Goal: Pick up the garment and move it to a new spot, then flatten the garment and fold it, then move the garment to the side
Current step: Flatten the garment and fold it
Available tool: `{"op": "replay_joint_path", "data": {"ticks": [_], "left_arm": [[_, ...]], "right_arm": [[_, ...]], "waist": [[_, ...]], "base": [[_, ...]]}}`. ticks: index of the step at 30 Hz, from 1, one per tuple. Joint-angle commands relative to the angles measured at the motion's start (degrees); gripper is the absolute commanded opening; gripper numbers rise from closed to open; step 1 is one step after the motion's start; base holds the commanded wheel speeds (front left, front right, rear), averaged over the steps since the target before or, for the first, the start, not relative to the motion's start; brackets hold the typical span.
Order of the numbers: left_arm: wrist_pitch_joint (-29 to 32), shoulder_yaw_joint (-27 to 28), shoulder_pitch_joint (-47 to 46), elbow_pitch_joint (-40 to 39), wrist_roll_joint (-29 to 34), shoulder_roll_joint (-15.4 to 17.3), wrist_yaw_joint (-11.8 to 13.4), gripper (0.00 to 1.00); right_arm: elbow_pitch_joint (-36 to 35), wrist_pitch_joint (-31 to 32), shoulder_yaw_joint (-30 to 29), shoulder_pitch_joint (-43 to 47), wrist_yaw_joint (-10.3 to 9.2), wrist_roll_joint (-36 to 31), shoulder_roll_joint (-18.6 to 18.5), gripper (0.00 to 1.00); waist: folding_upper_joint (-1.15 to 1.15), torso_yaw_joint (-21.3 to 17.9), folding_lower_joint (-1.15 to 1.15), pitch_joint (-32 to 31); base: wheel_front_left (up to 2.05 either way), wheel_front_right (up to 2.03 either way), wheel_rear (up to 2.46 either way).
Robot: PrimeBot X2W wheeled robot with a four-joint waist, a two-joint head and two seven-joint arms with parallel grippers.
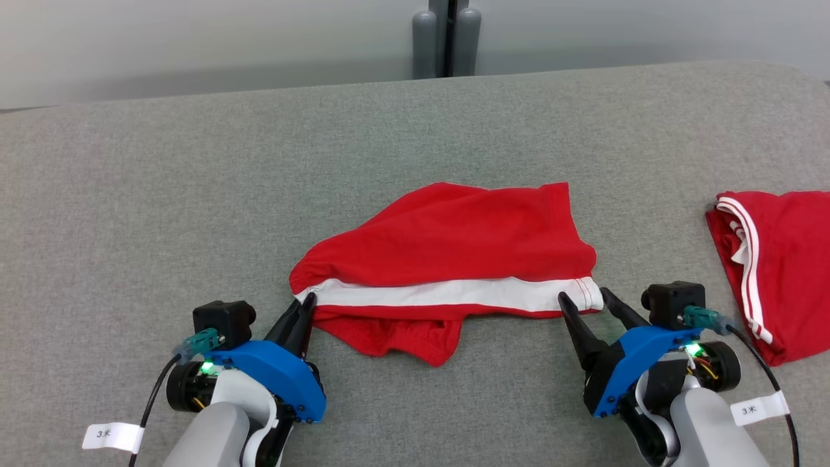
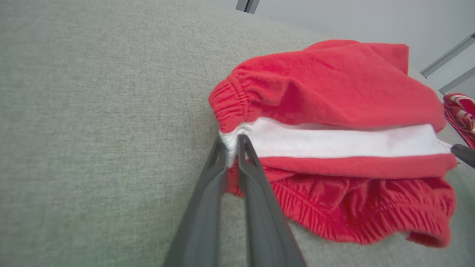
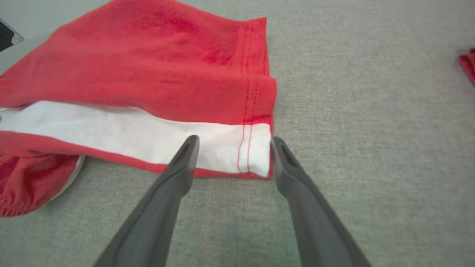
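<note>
The garment [image 1: 447,253] is a pair of red shorts with a broad white side stripe, lying rumpled in the middle of the grey table [image 1: 194,194]. My left gripper [image 1: 305,305] is shut on the waistband end of the white stripe [image 2: 232,142], at the shorts' left corner. My right gripper [image 1: 587,298] stands open at the hem end, its two fingers straddling the white corner [image 3: 256,152] without pinching it. In the left wrist view the garment [image 2: 334,104] bunches to the right of the fingers, and the right gripper's fingertip [image 2: 464,152] shows at the far edge.
A second red garment with thin white stripes [image 1: 778,266] lies at the table's right edge. A grey post [image 1: 447,39] stands behind the table's far edge. Bare grey cloth surface spreads to the left and far side.
</note>
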Motion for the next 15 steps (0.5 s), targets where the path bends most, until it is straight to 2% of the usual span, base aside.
{"op": "replay_joint_path", "data": {"ticks": [1, 2, 3, 4, 5, 6, 11, 15], "left_arm": [[0.1, -0.2, -1.0, -0.1, 0.0, -0.1, -0.2, 0.00], [0.0, -0.5, -1.2, -0.1, 0.0, -0.1, -0.3, 0.00], [-0.1, -0.8, -1.4, -0.1, 0.0, -0.1, -0.4, 0.00], [-0.1, -1.0, -1.6, -0.1, -0.1, -0.1, -0.4, 0.00], [-0.1, -1.1, -1.8, 0.0, -0.2, -0.2, -0.4, 0.00], [-0.2, -1.3, -1.9, 0.0, -0.3, -0.2, -0.4, 0.00], [-2.9, -1.4, -2.2, -1.2, -0.5, 0.2, -0.6, 0.00], [-5.2, -0.9, -2.2, -4.7, -1.3, 0.7, -0.7, 0.00]], "right_arm": [[1.3, 0.4, -0.2, -1.2, 0.04, -0.3, -0.1, 1.00], [2.5, 0.8, -0.3, -1.9, 0.04, -0.7, -0.1, 1.00], [3.5, 1.1, -0.4, -2.6, 0.04, -0.9, -0.1, 0.56], [4.3, 1.3, -0.6, -3.2, 0.04, -0.9, -0.1, 0.38], [5.1, 1.6, -0.5, -3.6, 0.04, -1.1, -0.1, 0.07], [5.9, 1.9, -0.3, -3.9, 0.04, -1.3, -0.1, 0.00], [6.5, 0.0, 0.3, -5.2, 0.04, -0.6, -0.1, 0.00], [3.2, -1.7, -0.5, -4.9, 0.04, 0.4, -0.1, 0.00]], "waist": [[0.00, 0.4, -0.01, 0.3], [0.00, 0.6, -0.01, 0.4], [0.00, 0.7, -0.01, 0.4], [0.00, 0.9, -0.01, 0.5], [0.00, 0.9, -0.01, 0.6], [0.00, 1.0, -0.01, 0.6], [0.00, 0.8, -0.01, -0.1], [0.00, 0.2, -0.01, -1.8]], "base": [[0.00, 0.00, 0.00], [0.00, 0.00, 0.00], [0.00, 0.00, 0.00], [0.00, 0.00, 0.00], [0.00, 0.00, 0.00], [0.00, 0.00, 0.00], [0.00, 0.00, 0.00], [0.00, 0.00, 0.00]]}}
